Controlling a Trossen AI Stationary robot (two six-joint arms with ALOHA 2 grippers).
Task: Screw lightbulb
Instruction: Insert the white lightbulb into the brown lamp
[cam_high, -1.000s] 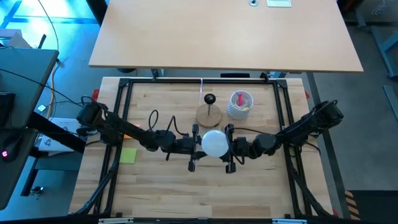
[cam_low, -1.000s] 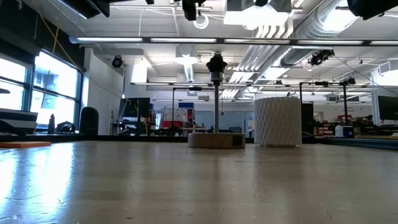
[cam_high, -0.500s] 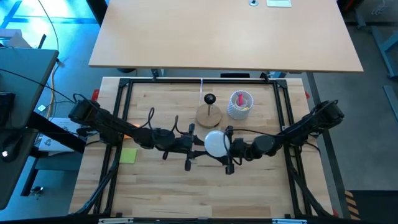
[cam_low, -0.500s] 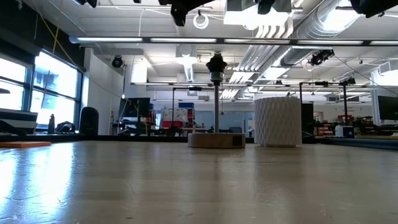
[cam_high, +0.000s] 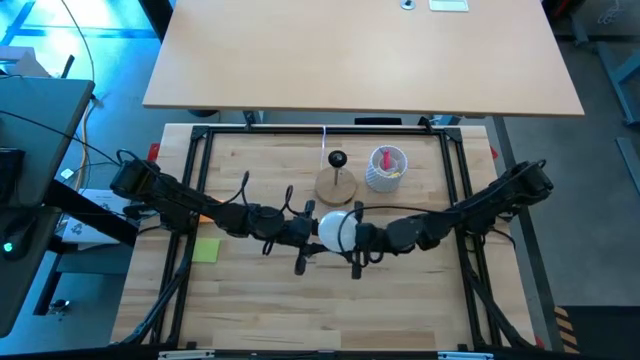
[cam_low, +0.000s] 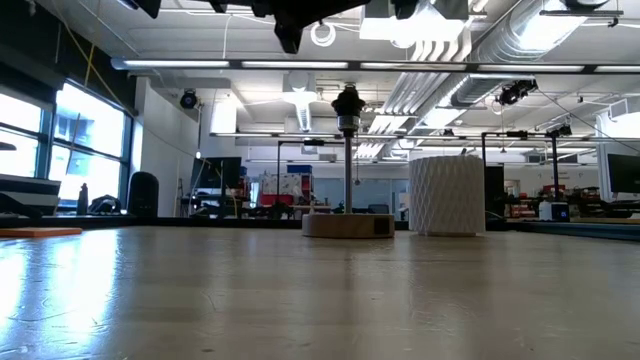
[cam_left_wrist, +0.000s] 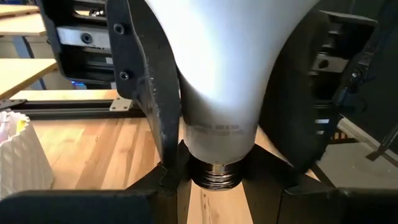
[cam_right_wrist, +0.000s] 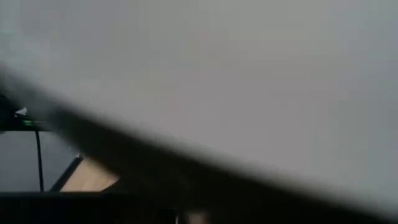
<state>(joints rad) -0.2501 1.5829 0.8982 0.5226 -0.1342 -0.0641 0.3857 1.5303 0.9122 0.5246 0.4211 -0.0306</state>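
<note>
The lightbulb (cam_high: 337, 231) is held up in the air between the two arms, over the middle of the table (cam_high: 420, 310), with its screw base pointing down in the left wrist view. The left claw (cam_high: 318, 228) is closed on the lightbulb's screw base: its dark fingers (cam_left_wrist: 152, 93) press the metal thread on both sides just below the white glass. The right claw (cam_high: 356, 236) sits against the far side of the globe; whether it grips or merely touches, I cannot tell.

The stand (cam_high: 337, 184), a wooden disc with a black socket (cam_high: 338, 159) on a stem, stands apart from the lightbulb toward the back of the table, beside a white ribbed cup (cam_high: 385, 168). The socket is bare.

So the pick-up looks done. Still to do: bring the thread over the socket, seat it and turn it in.
</note>
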